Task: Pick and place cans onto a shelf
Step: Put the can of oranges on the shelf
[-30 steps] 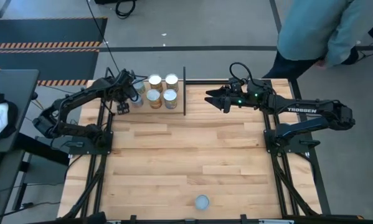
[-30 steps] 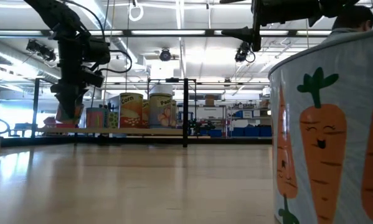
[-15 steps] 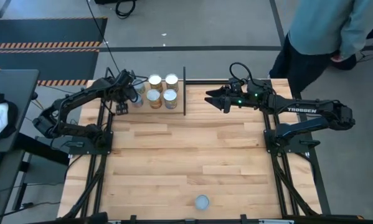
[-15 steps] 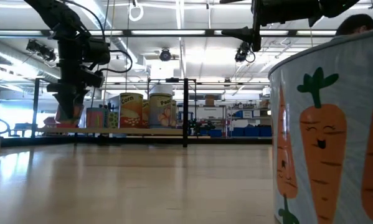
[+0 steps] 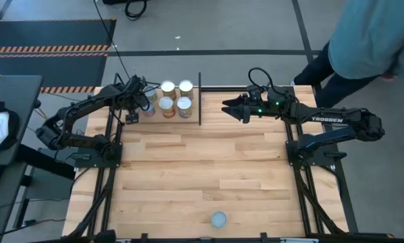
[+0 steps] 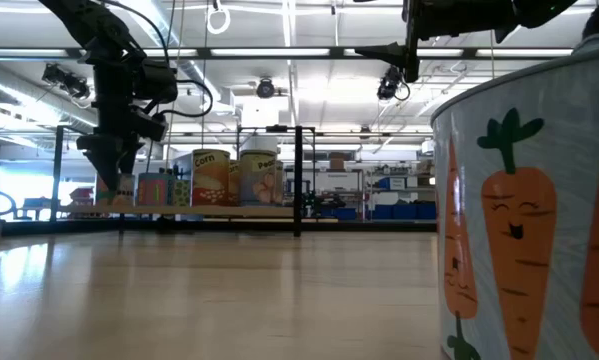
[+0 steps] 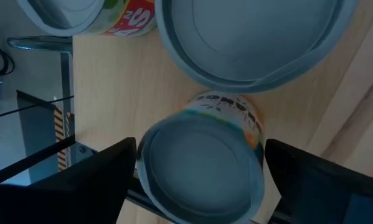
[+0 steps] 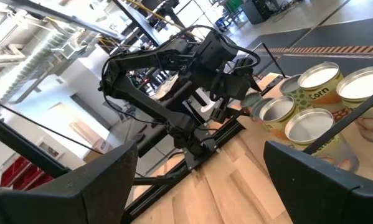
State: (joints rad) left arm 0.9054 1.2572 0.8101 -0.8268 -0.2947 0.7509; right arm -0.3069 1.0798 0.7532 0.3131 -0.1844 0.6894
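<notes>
Left gripper fingers spread, straddling can at shelf left edge, none gripped. Right gripper open, empty, beside shelf. Stray can at table near edge: judged rigid, light, slick; best grasped mid-wall.

My left gripper hangs over one can, and from above my own wrist covers most of that can. In my left wrist view, the picture's edges cut off the bigger can just beyond my fingers and another one off to the side. A carrot-printed can sits so close to the low camera that the frame crops it. Labels on the shelf cans are mostly too small to read.
</notes>
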